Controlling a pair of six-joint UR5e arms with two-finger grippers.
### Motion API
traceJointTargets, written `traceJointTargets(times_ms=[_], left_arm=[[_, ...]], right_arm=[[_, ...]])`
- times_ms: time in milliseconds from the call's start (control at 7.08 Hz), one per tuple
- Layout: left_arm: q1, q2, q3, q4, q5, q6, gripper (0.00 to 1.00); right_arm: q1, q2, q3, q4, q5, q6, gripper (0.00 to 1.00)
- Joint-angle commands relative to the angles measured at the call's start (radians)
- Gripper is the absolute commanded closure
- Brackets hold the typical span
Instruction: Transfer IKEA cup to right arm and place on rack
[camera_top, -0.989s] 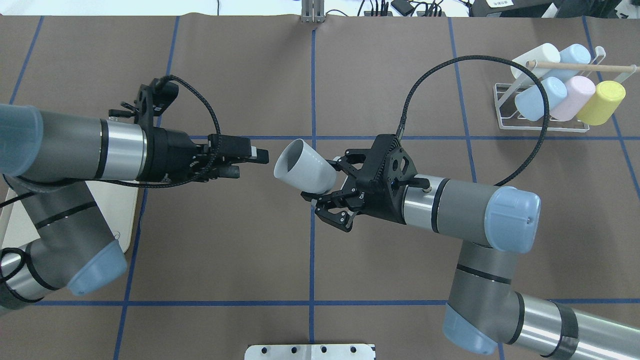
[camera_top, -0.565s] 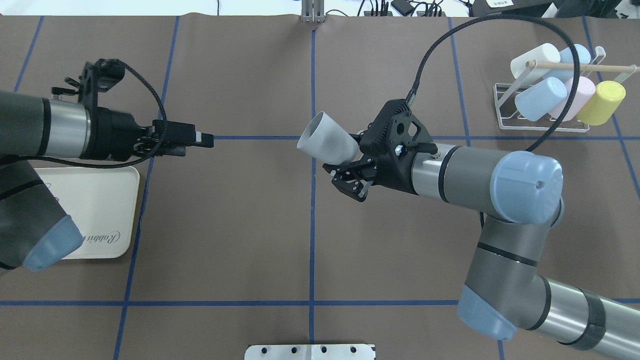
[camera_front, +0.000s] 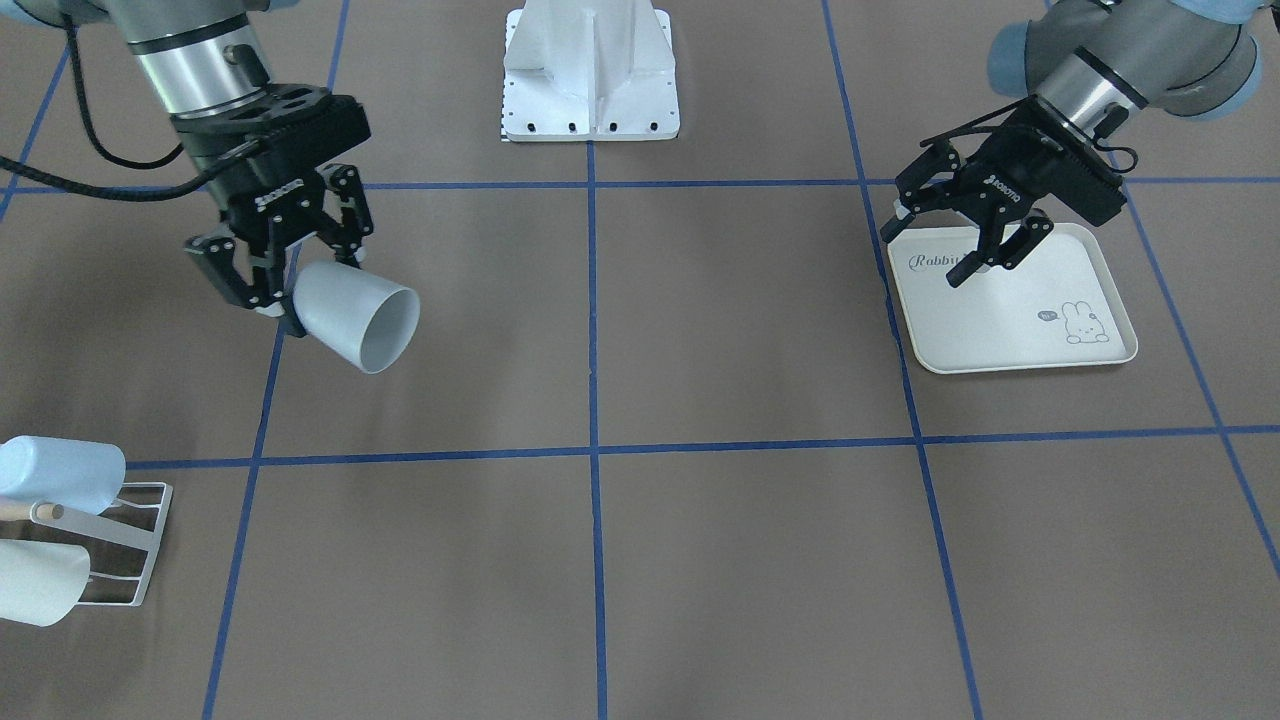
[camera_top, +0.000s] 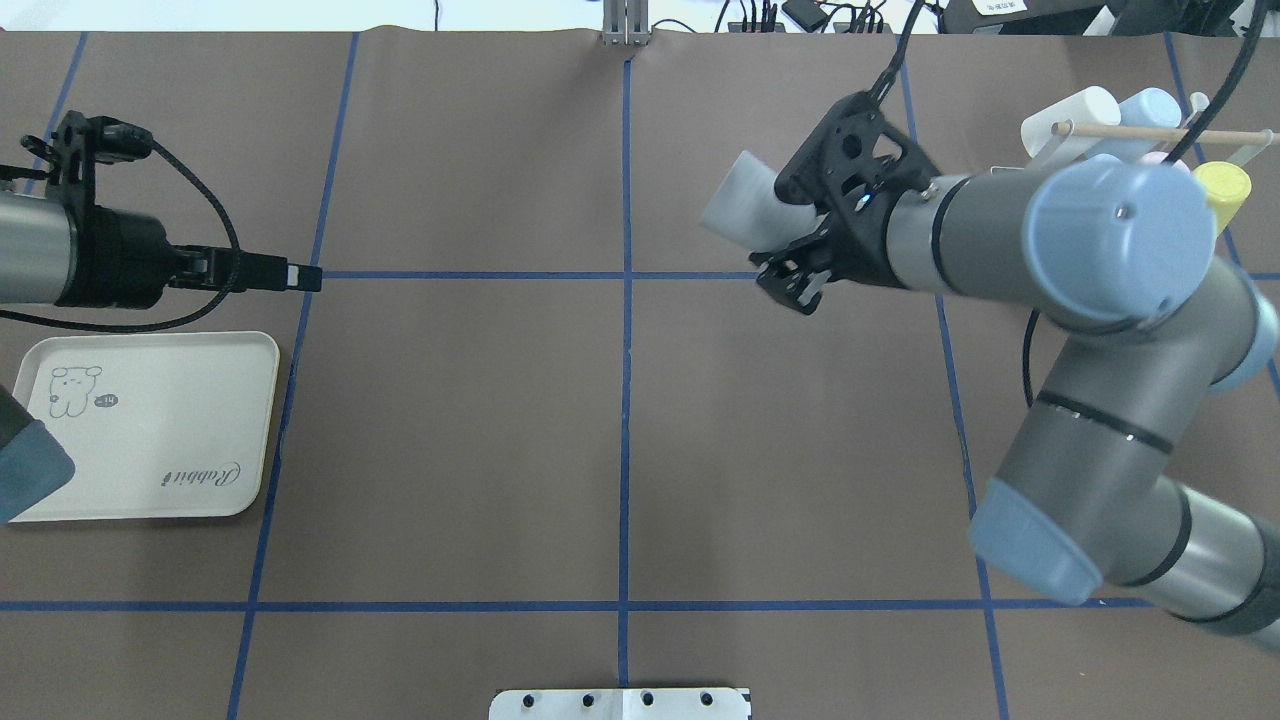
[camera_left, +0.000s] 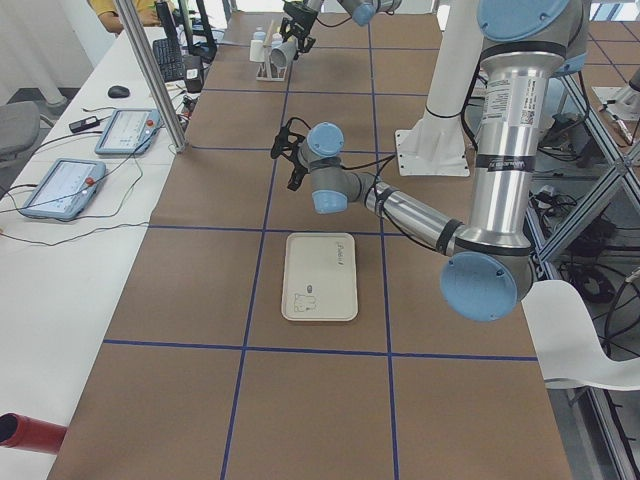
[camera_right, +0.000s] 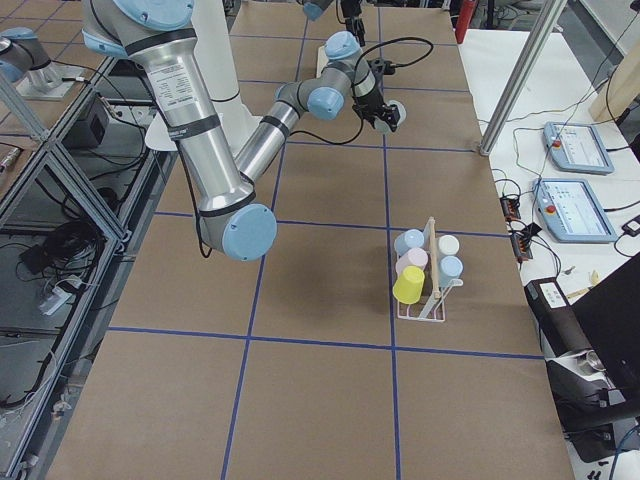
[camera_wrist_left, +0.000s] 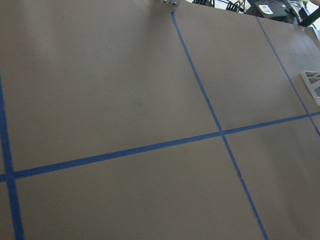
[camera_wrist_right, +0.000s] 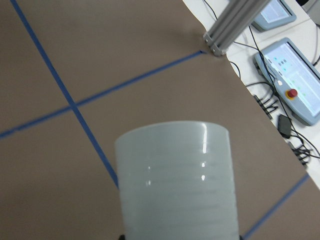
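Note:
The IKEA cup is pale grey-white and lies tilted on its side in the air. My right gripper is shut on its base, and its mouth points away from the wrist. In the front view the cup hangs below the right gripper. The right wrist view shows the cup filling the lower centre. To the right of the cup stands the white wire rack with its wooden dowel, partly hidden by the right arm. My left gripper is open and holds nothing, over the tray's corner.
Several cups rest on the rack, among them a white cup and a yellow cup. A cream rabbit-print tray lies at the left. Blue tape lines cross the brown table. The robot's white base is at the near edge.
My right arm has swung the cup away from the centre, farther and to the right, toward the rack. My left arm has drawn back to the left, uncovering the tray.

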Motion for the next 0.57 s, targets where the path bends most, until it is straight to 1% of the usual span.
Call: traceJointTargets(times_ms=[0, 141, 283, 424], left_arm=[[-0.003, 0.011, -0.013, 0.001, -0.001, 0.016, 0.0], [-0.003, 0.011, -0.012, 0.001, 0.001, 0.014, 0.0], [-0.001, 0.009, -0.013, 0.001, 0.002, 0.012, 0.0], [-0.003, 0.011, -0.016, 0.001, 0.001, 0.012, 0.0]], right_arm=[[0.166, 0.01, -0.003, -0.214, -0.03, -0.364, 1.0], [0.221, 0.01, -0.026, -0.271, -0.086, -0.583, 1.0], [0.264, 0.011, -0.07, -0.299, -0.136, -0.795, 1.0], [0.287, 0.008, -0.123, -0.299, -0.229, -0.929, 1.0]])
